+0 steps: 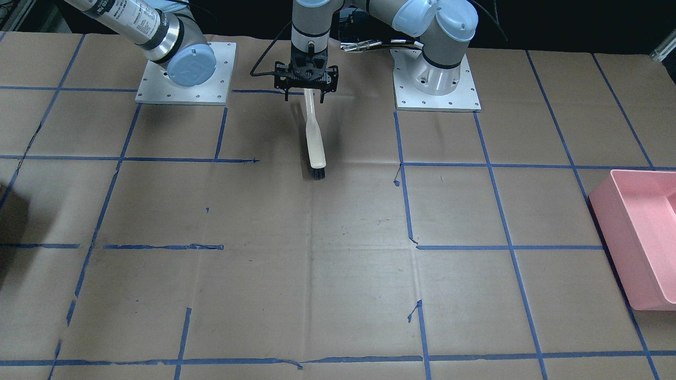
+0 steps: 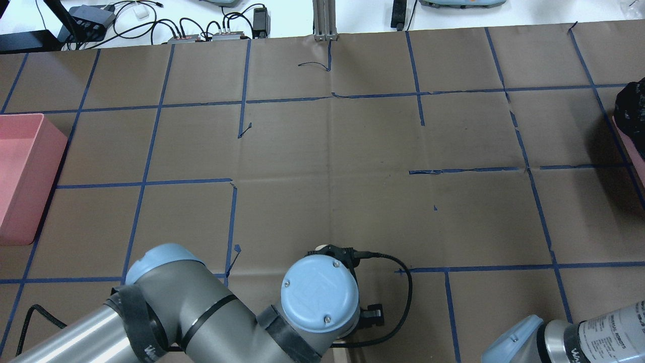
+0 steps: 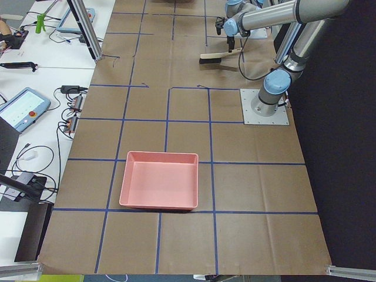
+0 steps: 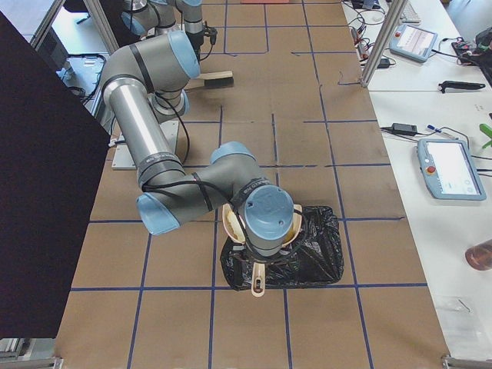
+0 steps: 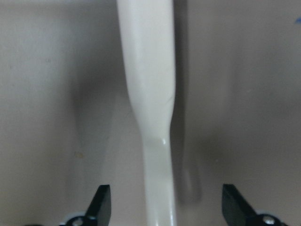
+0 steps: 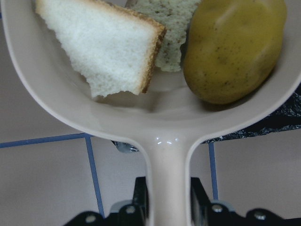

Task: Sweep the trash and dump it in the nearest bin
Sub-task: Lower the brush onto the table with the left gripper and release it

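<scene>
My right gripper is clamping the dustpan handle. It's carrying the potato, white bread piece and pale bread piece, partly over the black-bagged bin. My left gripper is straddling the brush handle, fingers wide.

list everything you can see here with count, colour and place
table: one, brown paper with blue tape lines, under everything
brush: one, cream handle, black bristles, on the table between the arm bases
pink bin: one, pink, table's end on the robot's left
bagged bin: one, black bag, table's end on the robot's right
dustpan: one, cream, held above the bagged bin
bread pieces: two, one white with brown crust, one pale, in the dustpan
potato: one, yellow-green, in the dustpan
left hand: one, black, open, straddling the brush handle
right hand: one, black, shut on the dustpan handle
</scene>
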`<act>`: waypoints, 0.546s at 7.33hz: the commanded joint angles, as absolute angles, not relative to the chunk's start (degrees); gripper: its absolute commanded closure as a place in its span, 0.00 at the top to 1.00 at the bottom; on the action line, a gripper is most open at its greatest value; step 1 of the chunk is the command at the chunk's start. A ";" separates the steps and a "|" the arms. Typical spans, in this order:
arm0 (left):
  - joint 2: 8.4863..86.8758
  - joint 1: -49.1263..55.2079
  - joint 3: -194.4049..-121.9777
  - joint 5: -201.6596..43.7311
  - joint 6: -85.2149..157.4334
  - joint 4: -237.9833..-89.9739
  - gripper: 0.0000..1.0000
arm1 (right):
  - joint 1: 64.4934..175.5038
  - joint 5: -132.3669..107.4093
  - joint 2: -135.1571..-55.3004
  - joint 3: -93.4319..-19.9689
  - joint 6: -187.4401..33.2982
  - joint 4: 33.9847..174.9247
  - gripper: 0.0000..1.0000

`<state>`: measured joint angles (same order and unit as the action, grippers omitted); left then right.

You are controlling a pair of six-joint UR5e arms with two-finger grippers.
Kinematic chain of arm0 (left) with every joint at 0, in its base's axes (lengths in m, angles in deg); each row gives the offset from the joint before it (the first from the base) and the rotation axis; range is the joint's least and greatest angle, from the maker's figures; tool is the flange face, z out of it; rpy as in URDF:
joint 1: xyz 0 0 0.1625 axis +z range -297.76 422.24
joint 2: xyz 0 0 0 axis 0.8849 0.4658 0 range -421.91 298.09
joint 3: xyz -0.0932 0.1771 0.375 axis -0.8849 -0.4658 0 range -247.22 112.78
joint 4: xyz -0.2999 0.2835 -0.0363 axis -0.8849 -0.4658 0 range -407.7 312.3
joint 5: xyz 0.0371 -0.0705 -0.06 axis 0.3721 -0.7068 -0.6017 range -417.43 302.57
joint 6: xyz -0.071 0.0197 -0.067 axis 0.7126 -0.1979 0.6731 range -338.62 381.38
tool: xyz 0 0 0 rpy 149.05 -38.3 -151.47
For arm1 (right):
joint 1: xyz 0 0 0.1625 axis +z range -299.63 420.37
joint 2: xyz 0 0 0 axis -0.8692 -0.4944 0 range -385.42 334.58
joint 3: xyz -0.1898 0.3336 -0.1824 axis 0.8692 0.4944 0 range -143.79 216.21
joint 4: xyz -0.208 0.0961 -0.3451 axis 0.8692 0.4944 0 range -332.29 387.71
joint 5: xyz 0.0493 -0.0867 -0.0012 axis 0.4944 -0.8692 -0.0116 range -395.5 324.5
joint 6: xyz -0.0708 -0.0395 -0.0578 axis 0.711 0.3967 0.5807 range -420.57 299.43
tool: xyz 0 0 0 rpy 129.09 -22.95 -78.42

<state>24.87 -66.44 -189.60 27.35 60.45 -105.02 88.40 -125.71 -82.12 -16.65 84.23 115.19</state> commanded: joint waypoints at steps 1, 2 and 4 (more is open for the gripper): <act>24.31 -56.64 -180.73 27.38 43.43 -112.59 0.99 | 87.97 -127.16 -78.09 -11.11 83.92 115.51 0.03; 24.31 -51.28 -176.77 27.38 38.04 -117.35 0.99 | 88.05 -131.17 -74.94 -7.95 83.75 116.03 0.03; 24.31 -40.73 -168.51 27.47 27.05 -125.62 1.00 | 88.84 -134.45 -72.71 -4.67 83.05 115.51 0.03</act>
<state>24.33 -47.34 -173.82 27.40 34.02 -120.30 88.37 -132.01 -74.12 -6.89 83.52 115.78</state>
